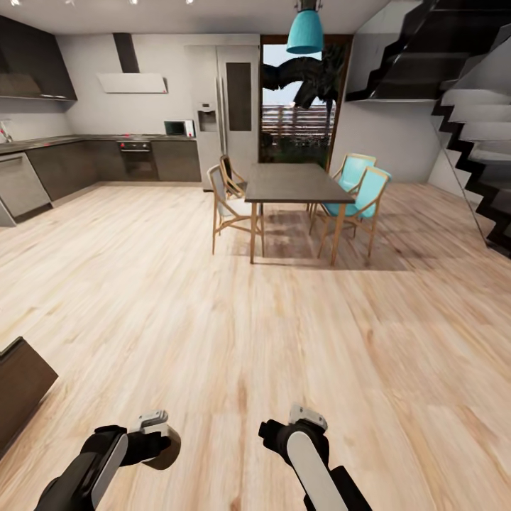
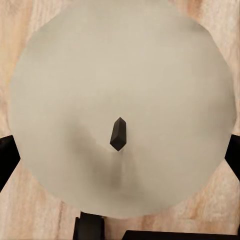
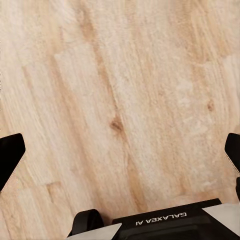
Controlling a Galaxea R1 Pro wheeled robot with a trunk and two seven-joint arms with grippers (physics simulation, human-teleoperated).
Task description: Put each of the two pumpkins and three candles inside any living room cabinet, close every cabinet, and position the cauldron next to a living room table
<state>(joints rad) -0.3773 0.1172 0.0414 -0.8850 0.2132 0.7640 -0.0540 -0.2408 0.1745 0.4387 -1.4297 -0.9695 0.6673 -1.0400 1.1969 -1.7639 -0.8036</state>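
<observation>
1. While our base stood on the bare wood floor [image 1: 213, 319], we logged one candle [image 2: 120, 107] in the left gripper [image 1: 162, 446], low at about 7 o'clock in the head view. In the left wrist view its pale round top and dark wick [image 2: 118, 134] faced the camera, with a dark finger [image 2: 7, 155] at either edge of the cylinder; we read the fingers as clamped on its sides.
2. Handling, by our judgement: a stout wax cylinder, stiff and light, smooth enough to slip and soft enough to dent. We would hold it across the middle of its wall, never by the wick.
3. The right gripper [image 3: 120, 150] hung at about 5 o'clock, fingers wide apart over floorboards, carrying nothing.
4. Ahead at 12 o'clock stood the dark dining table [image 1: 294, 183] with wooden and teal chairs [image 1: 362, 195], a fridge [image 1: 223, 106] behind it, kitchen units at 10 o'clock, and a staircase [image 1: 475, 142] at 2 o'clock.
5. A dark brown furniture corner [image 1: 21, 383] showed at 8 o'clock; we could not tell whether it was the cabinet.
</observation>
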